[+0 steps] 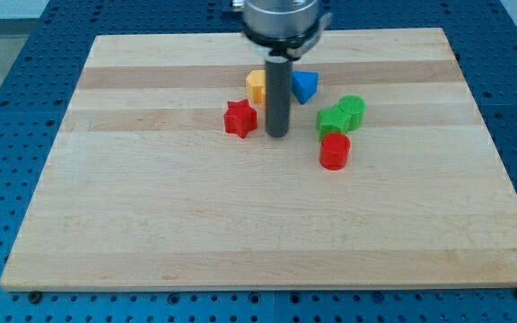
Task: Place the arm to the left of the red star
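Note:
The red star [239, 118] lies on the wooden board [151, 206], a little above its middle. My tip [277, 135] rests on the board just to the right of the red star, with a small gap between them. The rod rises from there to the view's top and hides part of the orange block [256, 86] behind it.
A blue block [305, 86] sits right of the rod near the top. Two green blocks [342, 115] lie to the tip's right, touching each other. A red cylinder [335, 151] stands just below them. Blue perforated table surrounds the board.

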Action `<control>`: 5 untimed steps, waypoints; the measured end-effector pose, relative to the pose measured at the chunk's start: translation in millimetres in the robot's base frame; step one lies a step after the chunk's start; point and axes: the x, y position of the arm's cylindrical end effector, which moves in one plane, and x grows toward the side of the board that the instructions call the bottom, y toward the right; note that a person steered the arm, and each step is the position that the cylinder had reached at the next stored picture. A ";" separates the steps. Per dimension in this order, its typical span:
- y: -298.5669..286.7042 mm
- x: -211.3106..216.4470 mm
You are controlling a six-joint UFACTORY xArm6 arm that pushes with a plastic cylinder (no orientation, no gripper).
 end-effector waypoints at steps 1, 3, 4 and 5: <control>-41.5 21.0; -104.6 -21.1; -97.6 -31.6; -76.7 -28.1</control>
